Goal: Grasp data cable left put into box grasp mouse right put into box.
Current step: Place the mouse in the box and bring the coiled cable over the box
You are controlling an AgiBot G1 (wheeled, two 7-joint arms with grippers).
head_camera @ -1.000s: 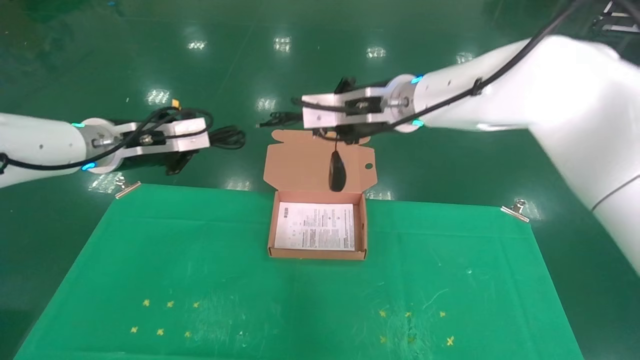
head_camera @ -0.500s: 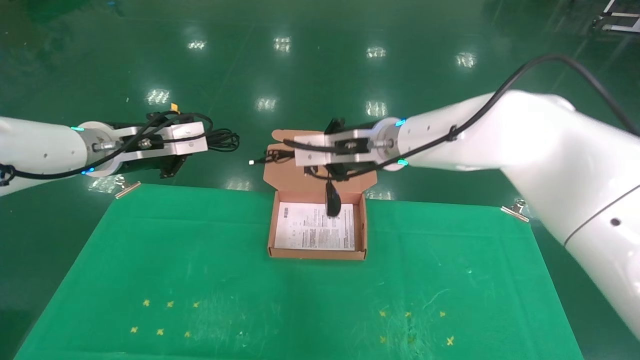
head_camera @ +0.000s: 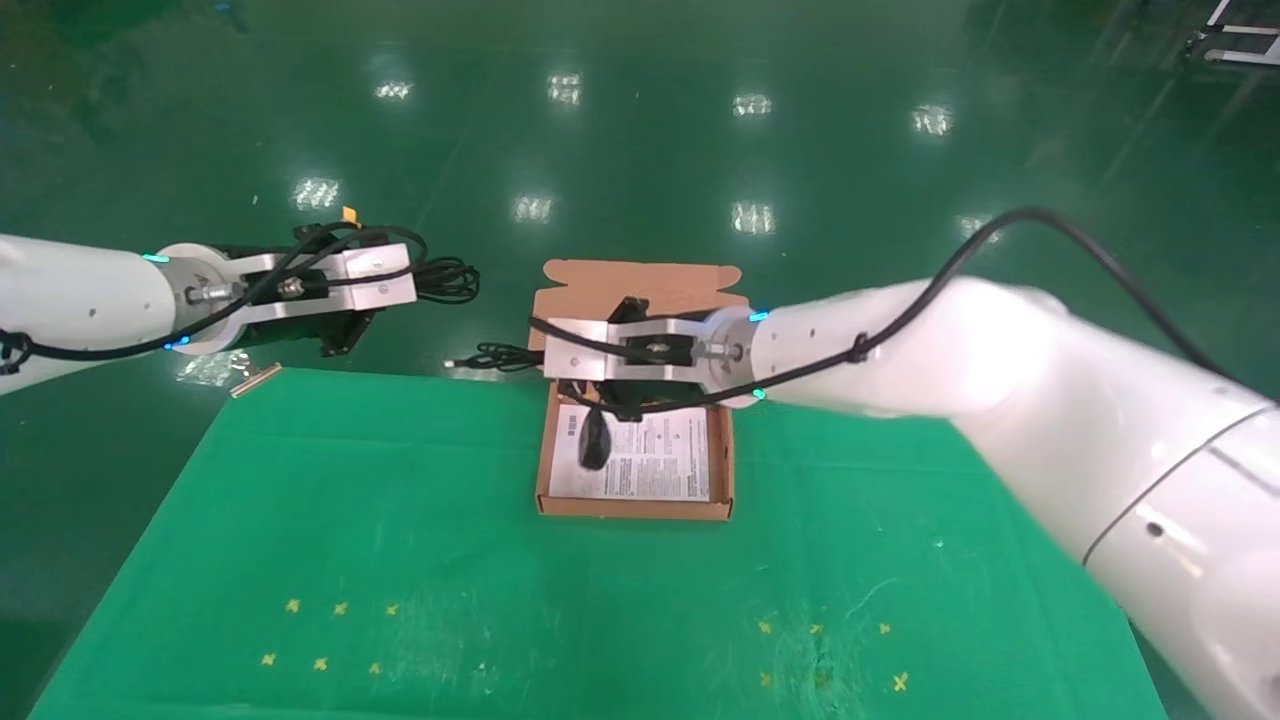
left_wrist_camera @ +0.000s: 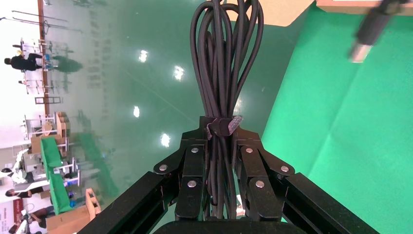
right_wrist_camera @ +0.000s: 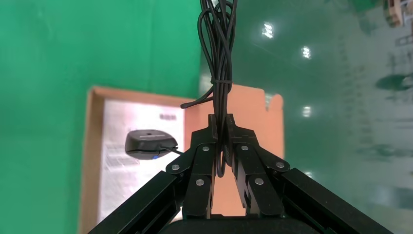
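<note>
Mouse (head_camera: 594, 446) hangs at the centre of the head view, dangling by its thin black cord (right_wrist_camera: 220, 58) over the left part of the open box (head_camera: 636, 508). The right end effector (right_wrist_camera: 222, 127) is clenched on the bundled cord, not on the mouse body; its fingers are hidden in the head view behind the metal wrist bracket. In the right wrist view the mouse shows a small blue light and sits over the white printed sheet (head_camera: 660, 465), whose fine print is too small to read. The box lid stands open beyond, partly covered by the right arm. At the upper left of the head view, off the green table (head_camera: 400, 560), the left end effector (left_wrist_camera: 220, 141) grips the data cable (left_wrist_camera: 225, 58), a coil bound by a strap; its plug end cannot be made out.
</note>
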